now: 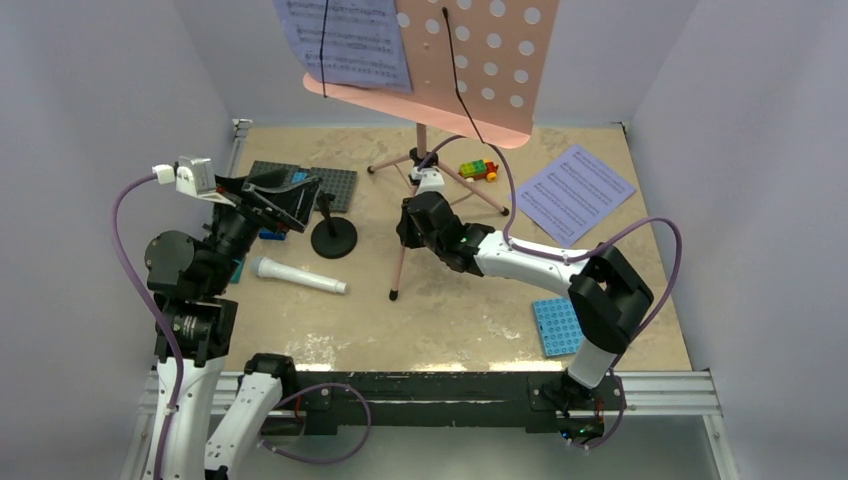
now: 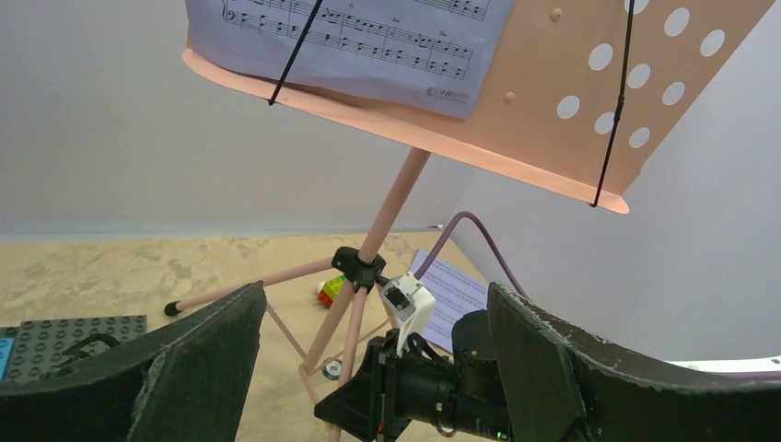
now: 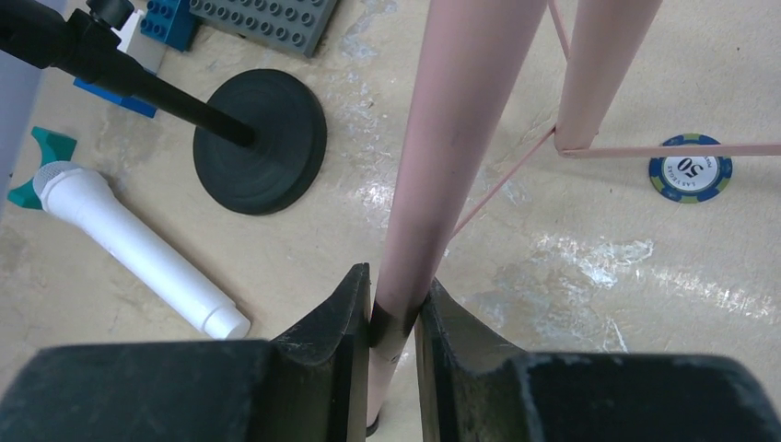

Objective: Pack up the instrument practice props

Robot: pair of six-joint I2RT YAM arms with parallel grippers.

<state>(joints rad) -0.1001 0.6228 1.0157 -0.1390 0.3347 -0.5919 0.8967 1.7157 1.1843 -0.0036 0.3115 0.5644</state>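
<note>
pink music stand upright on table, tripod spread | right pincer clamped on front leg about midway | left pincer wide open, empty | step: gripping stand to fold | next: likely swing leg toward pole

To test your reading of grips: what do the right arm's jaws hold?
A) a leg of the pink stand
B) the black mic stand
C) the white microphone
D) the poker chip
A: in the right wrist view the right jaws are shut around a leg of the pink stand; the microphone lies apart, untouched.
</note>
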